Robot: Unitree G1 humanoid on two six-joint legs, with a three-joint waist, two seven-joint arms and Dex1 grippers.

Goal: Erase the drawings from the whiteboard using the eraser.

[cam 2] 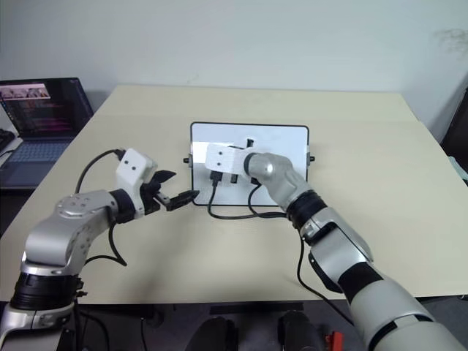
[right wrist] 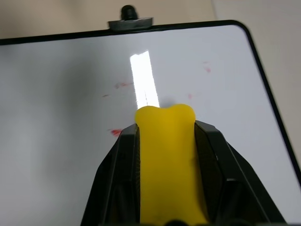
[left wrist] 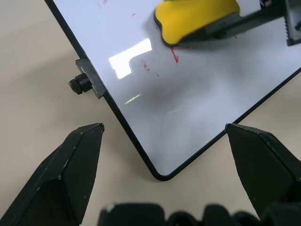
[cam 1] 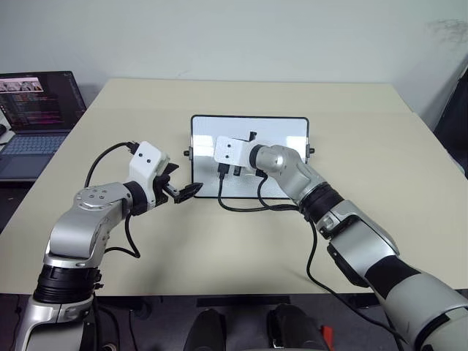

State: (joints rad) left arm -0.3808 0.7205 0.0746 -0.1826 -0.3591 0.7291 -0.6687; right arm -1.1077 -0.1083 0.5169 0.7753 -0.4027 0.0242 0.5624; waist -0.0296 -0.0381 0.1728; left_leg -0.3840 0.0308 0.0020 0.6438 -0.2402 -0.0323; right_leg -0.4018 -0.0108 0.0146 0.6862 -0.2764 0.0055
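Clamped tight on the eraser (right wrist: 165,160), the right gripper (right wrist: 164,136) jaws, one black finger down each long side of the yellow block. Spread wide and holding nothing, the left gripper (left wrist: 164,136) jaws, parked just off the lower left corner of the whiteboard (left wrist: 197,117).

Looks like mid-wipe, judging by the board: eraser pressed flat on the glossy white surface, over toward its left half. Only scraps left of the drawings (left wrist: 176,55) — a short red stroke poking out right by the eraser's edge, plus faint red specks and smears scattered nearby. Mostly gone, not fully clean.

Next move probably needs the block dragged back across those leftovers with steady pressure, kept flat so the dark underside stays in contact.

Whiteboard itself: thin black frame, rounded corners, small black knob on the side, propped upright around the middle of the desk (cam 1: 380,131), slightly toward the far edge.
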